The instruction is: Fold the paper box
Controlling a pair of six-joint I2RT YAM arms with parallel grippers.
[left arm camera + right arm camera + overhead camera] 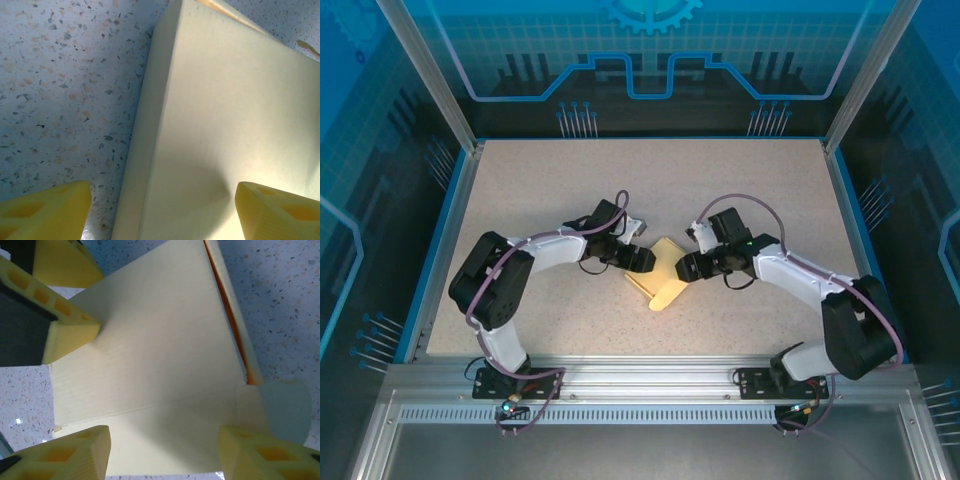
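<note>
Paper box (662, 275) at middle of bench (520, 180), slightly toward near edge, lying flat. Left fingers (45, 207) spread wide astride its long edge, gripping nothing. Right fingers (65, 455) part open, empty, over creased end. Pin panel with left; tuck rounded tab (285, 405) inward along crease, slowly.
</note>
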